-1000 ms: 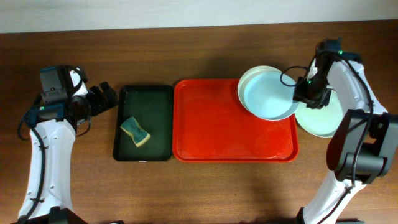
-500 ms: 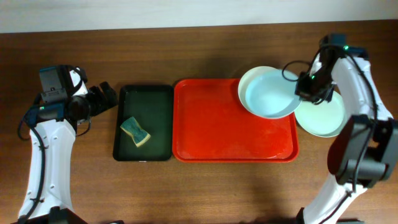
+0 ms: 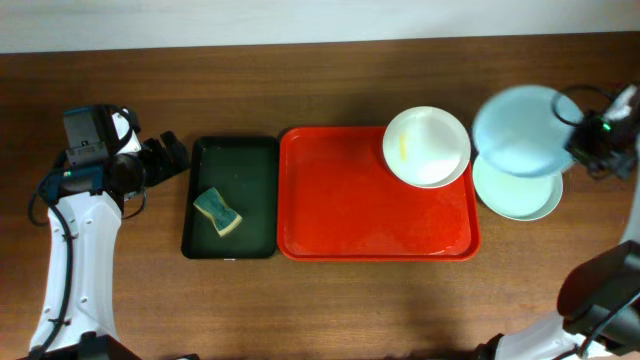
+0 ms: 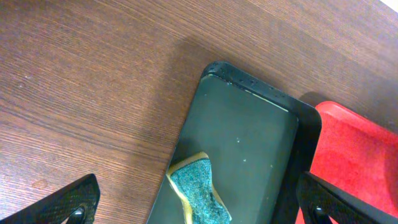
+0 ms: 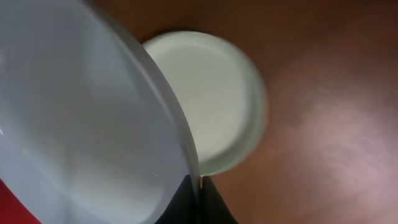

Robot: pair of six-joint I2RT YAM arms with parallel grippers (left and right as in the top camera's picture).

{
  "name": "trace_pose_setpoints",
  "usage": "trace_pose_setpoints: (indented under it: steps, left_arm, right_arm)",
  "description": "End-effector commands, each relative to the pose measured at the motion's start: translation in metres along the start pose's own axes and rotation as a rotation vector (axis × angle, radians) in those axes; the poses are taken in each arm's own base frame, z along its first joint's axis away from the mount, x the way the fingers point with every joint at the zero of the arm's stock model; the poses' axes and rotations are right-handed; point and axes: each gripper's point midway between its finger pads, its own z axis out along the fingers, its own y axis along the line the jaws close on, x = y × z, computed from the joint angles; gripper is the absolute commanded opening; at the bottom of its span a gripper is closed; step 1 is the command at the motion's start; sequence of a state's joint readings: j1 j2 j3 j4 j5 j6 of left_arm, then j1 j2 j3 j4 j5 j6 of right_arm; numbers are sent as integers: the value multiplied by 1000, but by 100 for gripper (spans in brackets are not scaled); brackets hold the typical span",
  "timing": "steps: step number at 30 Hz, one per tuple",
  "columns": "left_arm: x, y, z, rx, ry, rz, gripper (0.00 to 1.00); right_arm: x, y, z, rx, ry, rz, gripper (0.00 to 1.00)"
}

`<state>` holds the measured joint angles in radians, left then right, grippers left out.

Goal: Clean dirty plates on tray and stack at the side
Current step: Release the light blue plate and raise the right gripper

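My right gripper point(image 3: 583, 140) point(image 5: 199, 186) is shut on the rim of a pale blue plate point(image 3: 518, 128) point(image 5: 93, 124), which hangs tilted in the air past the right end of the red tray point(image 3: 340, 215). Partly under it, a mint plate point(image 3: 520, 195) point(image 5: 214, 99) lies flat on the table. A white plate point(image 3: 427, 146) with a faint yellow smear rests on the tray's back right corner. My left gripper point(image 3: 165, 157) point(image 4: 199, 210) stays open at the far left, with nothing between its fingers.
A dark green tray point(image 3: 250, 160) point(image 4: 249, 130) lies left of the red tray point(image 4: 357, 162) and holds a teal-and-yellow sponge point(image 3: 217, 211) point(image 4: 196, 186). The wooden table runs up to a pale wall at the back.
The right gripper closed on the pale blue plate, lifted it off the white plate and carried it right, over the plate on the table. The white plate is now uncovered. The left arm stayed put.
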<state>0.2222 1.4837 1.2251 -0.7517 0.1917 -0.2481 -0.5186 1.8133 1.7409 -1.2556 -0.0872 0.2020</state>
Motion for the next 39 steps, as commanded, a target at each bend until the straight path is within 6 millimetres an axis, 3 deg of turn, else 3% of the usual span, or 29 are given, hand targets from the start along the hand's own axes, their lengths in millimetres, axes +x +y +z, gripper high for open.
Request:
trace_pose_setpoints:
  steps: [1,5,10,13,14,17,20,27,28,33,39]
  left_arm:
    - [-5,-2,-4,6,-16,-4,99]
    - [-5,-2,-4,6,-16,-4,99]
    - [-5,-2,-4,6,-16,-4,99]
    - [-5,-2,-4,6,-16,-4,99]
    - [-5,-2,-4,6,-16,-4,99]
    - [-5,-2,-4,6,-16,-4,99]
    - [-5,-2,-4,6,-16,-4,99]
    - [-5,-2,-4,6,-16,-4,99]
    - [-5,-2,-4,6,-16,-4,99]
    - [-5,-2,-4,6,-16,-4,99]
    - [-5,-2,-4,6,-16,-4,99]
  right_arm:
    - [17,-42,34,71,98,129,4]
    - [35,-63,68,85,134,189,4]
    - [51,-64,95,87,151,190,5]
    - [52,-58,99,50,153,195,47]
    - [53,-52,99,14,160,187,55]
    - [56,-43,98,-10,175,131,60]
    - [57,-19,95,-19,180,52,60]
    - [60,67,68,-68,158,-221,62]
    - [63,85,67,-80,148,-268,65]
    - [67,133,69,-136,69,-492,66]
    - [58,166,68,-183,-36,-638,72]
